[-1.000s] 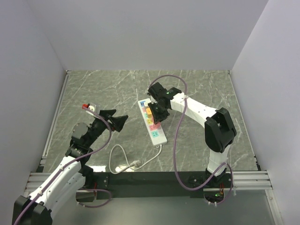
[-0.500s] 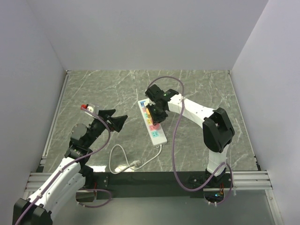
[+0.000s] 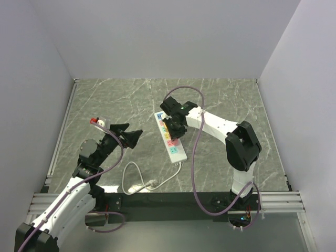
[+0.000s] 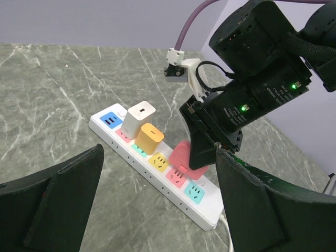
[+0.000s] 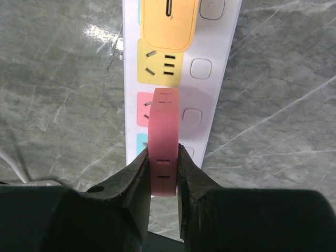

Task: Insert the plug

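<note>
Right gripper [image 5: 164, 157]: jaws narrow, clamped on the pink plug [image 5: 164, 121]. The pads press its two broad flat sides at the rear end, and the front end projects free beyond the fingertips.

Plug position: over the white power strip [image 5: 220, 63], in line with the pink socket [image 5: 143, 107]. This is the slot just nearer than the open yellow socket [image 5: 155, 65]. I cannot see the prongs in any view. I cannot tell whether they touch the socket face or sit just above it.

On the far side of that slot, a yellow plug [image 5: 167, 21] is already seated. Beyond it stands a white adapter [image 4: 139, 116]. The strip lies near the middle of the marble table [image 3: 115, 100], and its cord [image 3: 134, 176] curls toward the near edge.

Left gripper [image 3: 130, 134]: jaws spread wide, holding nothing. It hangs left of the strip and well apart from it.

Handling judgement:
- The plug looks like a light, rigid plastic shell with smooth faces.
- It should not deform, but it could pivot or slide between the pads under the push.
- The flat-side hold seems right to me. I want the fingers square to the shell and the press straight down.
- The strip is light and unclamped, so it may shift or rock under an off-axis push.
- Clearance to the yellow plug is tight.
</note>
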{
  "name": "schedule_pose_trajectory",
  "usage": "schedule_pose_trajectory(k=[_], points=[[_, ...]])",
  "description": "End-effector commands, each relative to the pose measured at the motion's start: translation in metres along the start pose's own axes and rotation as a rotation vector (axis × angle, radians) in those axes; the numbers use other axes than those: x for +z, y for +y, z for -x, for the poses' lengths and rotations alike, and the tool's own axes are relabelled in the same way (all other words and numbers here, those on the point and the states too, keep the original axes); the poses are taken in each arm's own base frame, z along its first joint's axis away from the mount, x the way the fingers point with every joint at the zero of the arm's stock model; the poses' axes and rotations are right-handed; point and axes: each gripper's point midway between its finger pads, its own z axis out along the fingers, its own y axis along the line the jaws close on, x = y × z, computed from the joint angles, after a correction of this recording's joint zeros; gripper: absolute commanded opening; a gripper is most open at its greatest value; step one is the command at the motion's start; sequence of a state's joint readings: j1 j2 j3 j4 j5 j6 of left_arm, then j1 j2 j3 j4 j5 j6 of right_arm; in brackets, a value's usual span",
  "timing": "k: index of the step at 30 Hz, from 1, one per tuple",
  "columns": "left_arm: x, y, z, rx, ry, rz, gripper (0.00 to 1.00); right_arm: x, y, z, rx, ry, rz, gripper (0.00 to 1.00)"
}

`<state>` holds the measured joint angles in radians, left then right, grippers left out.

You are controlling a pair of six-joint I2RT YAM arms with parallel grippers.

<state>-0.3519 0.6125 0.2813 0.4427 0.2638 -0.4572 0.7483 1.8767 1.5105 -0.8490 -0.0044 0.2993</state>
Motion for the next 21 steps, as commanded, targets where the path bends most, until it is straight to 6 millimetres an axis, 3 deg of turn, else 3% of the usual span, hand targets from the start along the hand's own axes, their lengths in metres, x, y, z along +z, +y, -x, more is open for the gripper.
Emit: schedule_pose_trajectory(k=[1, 21], points=[[0.0, -0.003, 0.009, 0.007, -0.036, -0.014, 0.94, 0.006, 0.005, 0.0, -0.003, -0.02, -0.025, 0.0], [-0.002, -0.005, 0.01, 0.006, -0.039, -0.021, 0.94, 0.023, 0.014, -0.015, -0.015, 0.003, -0.031, 0.0]])
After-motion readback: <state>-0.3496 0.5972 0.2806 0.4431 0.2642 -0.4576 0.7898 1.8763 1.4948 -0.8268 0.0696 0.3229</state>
